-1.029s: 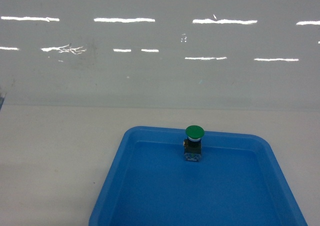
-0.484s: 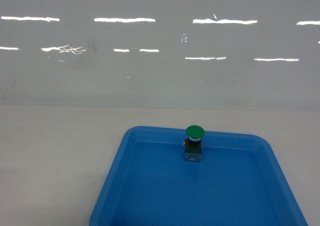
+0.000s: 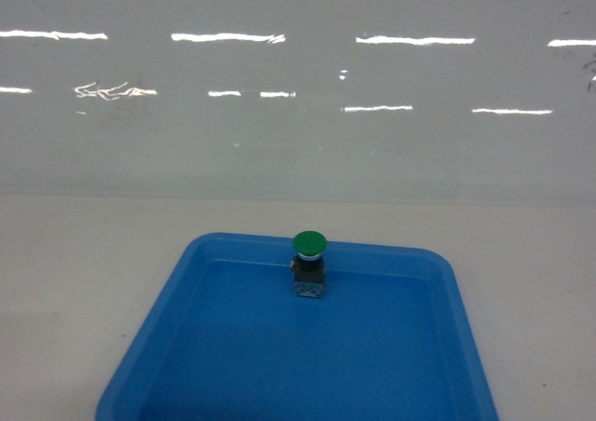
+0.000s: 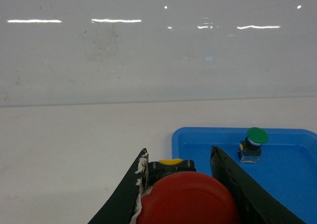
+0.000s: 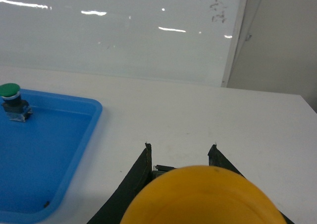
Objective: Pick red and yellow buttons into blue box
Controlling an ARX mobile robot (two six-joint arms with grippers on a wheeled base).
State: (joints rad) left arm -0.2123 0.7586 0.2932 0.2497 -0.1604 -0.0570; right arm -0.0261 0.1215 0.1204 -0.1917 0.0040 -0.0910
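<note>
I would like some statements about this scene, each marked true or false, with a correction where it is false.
1. A green button stands upright in the blue tray. True.
2. The left end effector holds the red button. True.
3. The right end effector is empty. False: it holds the yellow button.
4. The green button lies at the tray's near edge in the head view. False: it stands by the far rim.
5. The blue box is visible beside the tray. False: no view shows it.
</note>
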